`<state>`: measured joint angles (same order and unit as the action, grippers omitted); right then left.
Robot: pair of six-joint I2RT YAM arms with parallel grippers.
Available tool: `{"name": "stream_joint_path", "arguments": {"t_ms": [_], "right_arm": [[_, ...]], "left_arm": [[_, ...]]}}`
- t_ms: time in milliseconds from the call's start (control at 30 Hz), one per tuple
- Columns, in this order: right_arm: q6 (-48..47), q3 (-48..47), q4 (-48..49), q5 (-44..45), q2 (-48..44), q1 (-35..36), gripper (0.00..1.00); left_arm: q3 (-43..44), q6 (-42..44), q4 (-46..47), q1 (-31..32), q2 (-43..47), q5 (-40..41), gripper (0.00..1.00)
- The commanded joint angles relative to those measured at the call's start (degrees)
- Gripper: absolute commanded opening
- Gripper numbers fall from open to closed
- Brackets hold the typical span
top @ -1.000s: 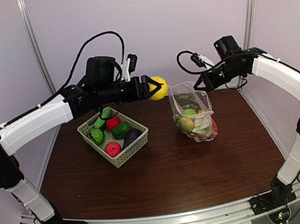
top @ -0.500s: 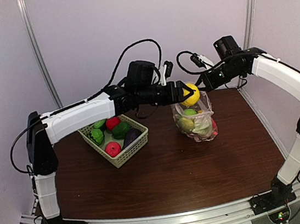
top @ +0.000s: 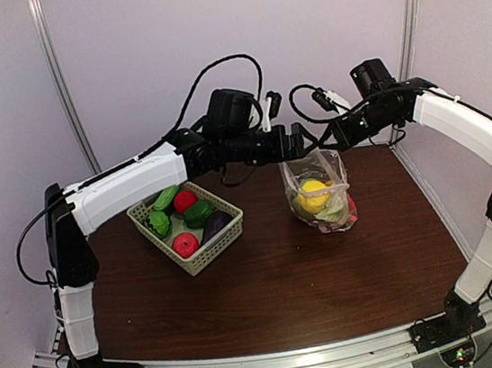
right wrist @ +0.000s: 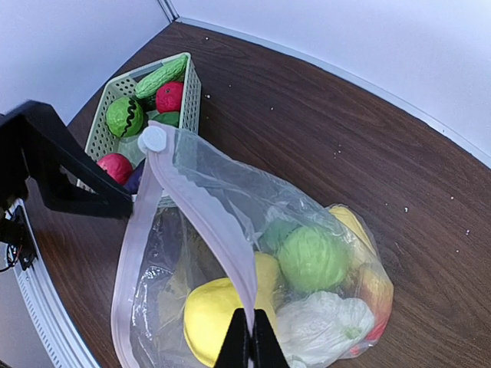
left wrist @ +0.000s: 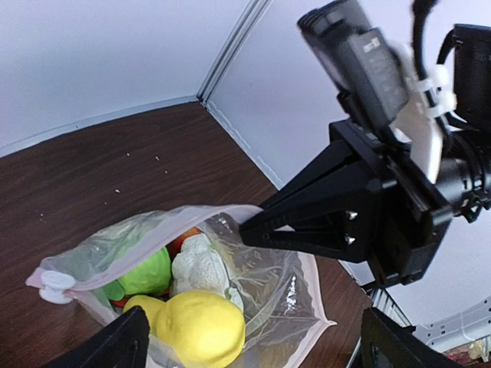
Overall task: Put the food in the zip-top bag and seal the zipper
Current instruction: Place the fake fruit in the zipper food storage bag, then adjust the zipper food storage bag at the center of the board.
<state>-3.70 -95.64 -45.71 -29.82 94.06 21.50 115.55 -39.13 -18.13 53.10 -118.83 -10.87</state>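
Observation:
The clear zip-top bag stands on the brown table with its mouth held open. My right gripper is shut on the bag's pale zipper strip, pinching it at the fingertips. My left gripper hangs open just above the mouth, holding nothing. In the left wrist view a yellow fruit lies loose in the bag between the spread left gripper fingers. Beside it are white cauliflower and a green piece. More food sits in the green basket.
The lattice basket stands left of the bag with red, green and dark purple pieces. The zipper's white slider sits at the strip's far end. Both arms meet over the bag near the back wall.
My left gripper carried the yellow fruit from above the basket to over the bag mouth, then opened. The fruit now lies inside the bag. The right gripper has held still.

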Motion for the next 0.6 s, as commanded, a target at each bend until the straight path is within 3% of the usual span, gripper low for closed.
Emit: {"name": "stream_joint_path", "arguments": {"t_ms": [0, 167, 300, 400, 567], "right_arm": [[-3.7, -1.3, -2.3, -2.0, -3.0, 0.3, 0.0], [-16.6, -11.3, -15.9, -11.3, -7.9, 4.0, 0.0], [-28.3, -7.3, -20.9, -14.3, -11.3, 4.3, 0.0], [-30.4, -6.3, -24.9, -16.4, -8.7, 4.3, 0.0], [-26.6, -9.5, -26.6, -19.4, -2.3, 4.8, 0.0]], "left_arm": [[-4.4, 13.0, 1.9, 0.1, 11.6, 3.4, 0.98], [-23.6, 32.8, 2.2, 0.0, 27.1, 12.3, 0.97], [-42.3, 44.9, 9.0, 0.0, 38.7, 5.3, 0.96], [-50.3, 47.2, 13.9, 0.1, 43.3, -0.4, 0.95], [-51.6, 47.3, 13.8, 0.5, 41.2, -8.8, 0.88]]}}
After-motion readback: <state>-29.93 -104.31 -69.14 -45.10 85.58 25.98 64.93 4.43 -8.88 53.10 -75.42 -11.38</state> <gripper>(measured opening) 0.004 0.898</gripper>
